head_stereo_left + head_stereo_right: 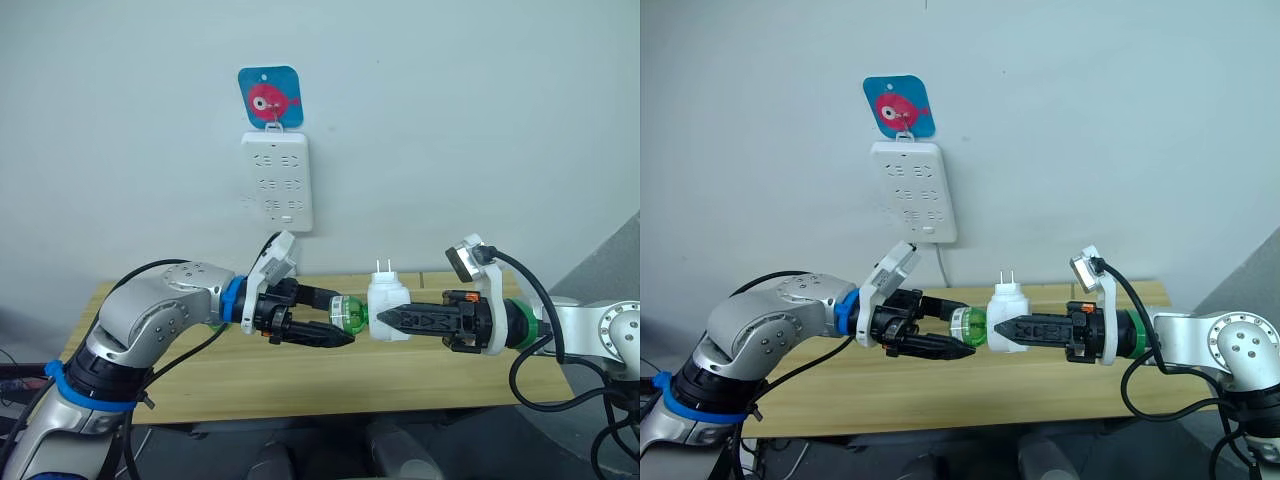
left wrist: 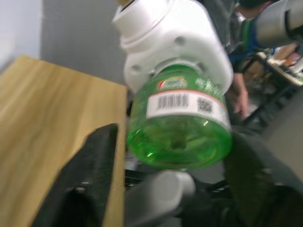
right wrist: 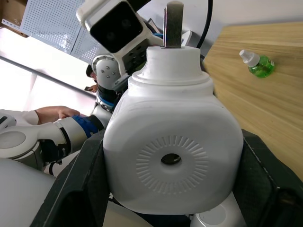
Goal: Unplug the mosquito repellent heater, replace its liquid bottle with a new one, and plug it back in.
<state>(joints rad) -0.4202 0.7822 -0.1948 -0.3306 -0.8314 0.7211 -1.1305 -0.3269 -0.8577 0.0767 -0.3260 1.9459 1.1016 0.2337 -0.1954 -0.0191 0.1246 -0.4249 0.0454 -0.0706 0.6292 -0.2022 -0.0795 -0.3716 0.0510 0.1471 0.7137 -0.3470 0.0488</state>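
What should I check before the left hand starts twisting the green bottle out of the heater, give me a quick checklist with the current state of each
1. Mosquito repellent heater unplugged from the wall socket strip: ok, its prongs point up in free air.
2. Right hand shut on the heater body: ok, a finger on each side.
3. Left hand around the attached green bottle: ok, fingers flank it; firm contact cannot tell.
4. Bottle still seated in the heater: ok, its neck is inside the housing.
5. The new one ready: ok, standing capped on the table.
6. Which way the thread loosens: cannot tell.
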